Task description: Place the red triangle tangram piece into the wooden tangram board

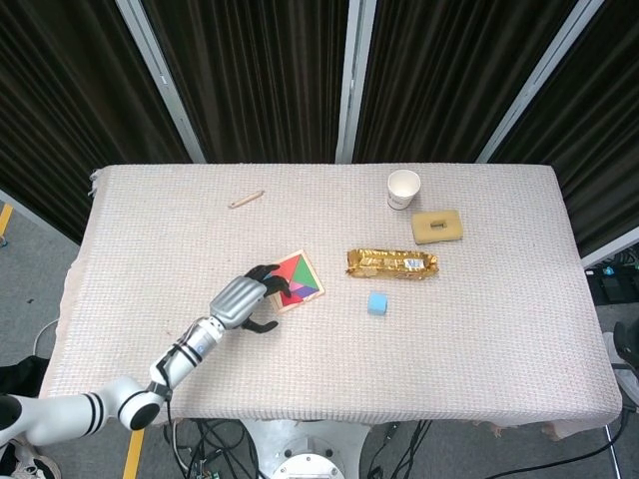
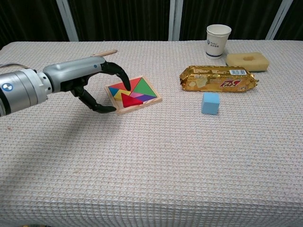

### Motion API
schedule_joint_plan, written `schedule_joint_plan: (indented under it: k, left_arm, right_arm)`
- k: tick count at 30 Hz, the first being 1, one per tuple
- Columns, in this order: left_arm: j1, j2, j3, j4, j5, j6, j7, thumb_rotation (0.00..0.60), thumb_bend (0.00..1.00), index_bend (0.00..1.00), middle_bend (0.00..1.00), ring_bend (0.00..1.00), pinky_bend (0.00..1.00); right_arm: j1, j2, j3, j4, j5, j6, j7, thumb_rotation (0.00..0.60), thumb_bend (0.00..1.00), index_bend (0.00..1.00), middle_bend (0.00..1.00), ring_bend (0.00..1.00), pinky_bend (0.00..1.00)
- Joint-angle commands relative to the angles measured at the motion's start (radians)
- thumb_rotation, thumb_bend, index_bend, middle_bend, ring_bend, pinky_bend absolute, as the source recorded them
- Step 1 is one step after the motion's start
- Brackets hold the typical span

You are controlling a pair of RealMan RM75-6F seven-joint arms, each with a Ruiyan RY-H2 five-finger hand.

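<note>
Now best to lift straight clear: left hand (image 2: 92, 85) empty, fingers spread, beside wooden tangram board (image 2: 134, 95). Just right of fingertips, red triangle tangram piece (image 2: 129, 100) sitting raised and askew on board; avoid nudging frame.

Robot test lab, staged tabletop setup.
Black curtains (image 1: 270, 80) with grey metal uprights (image 1: 346, 80) well behind the left hand (image 2: 87, 80); cloth-draped table (image 1: 479, 329) under it, cables (image 1: 399, 444) dangling beneath the near edge. Scattered to the hand's right: unrelated props, namely a paper cup (image 2: 218, 40), sponge (image 2: 247, 60), gold snack pack (image 2: 218, 78), blue cube (image 2: 210, 103); bare grey floor with yellow tape (image 1: 134, 454) below.
</note>
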Motion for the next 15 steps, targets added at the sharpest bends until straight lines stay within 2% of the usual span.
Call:
schedule_joint_plan:
  k: [1,15]
  left_arm:
    - [-0.008,-0.003,0.007,0.012,0.003,-0.02,0.003,0.6,0.26,0.25,0.19,0.0,0.09]
    - [-0.022,-0.023,0.016,0.051,0.014,-0.044,-0.006,0.6,0.26,0.23,0.18,0.0,0.09]
  right_arm:
    - [0.0,-0.001,0.0,0.001,0.0,0.0,0.001,0.6,0.34,0.0,0.0,0.0,0.0]
    - [0.0,-0.005,-0.001,0.007,0.006,-0.007,0.003,0.6,0.34,0.0,0.0,0.0,0.0]
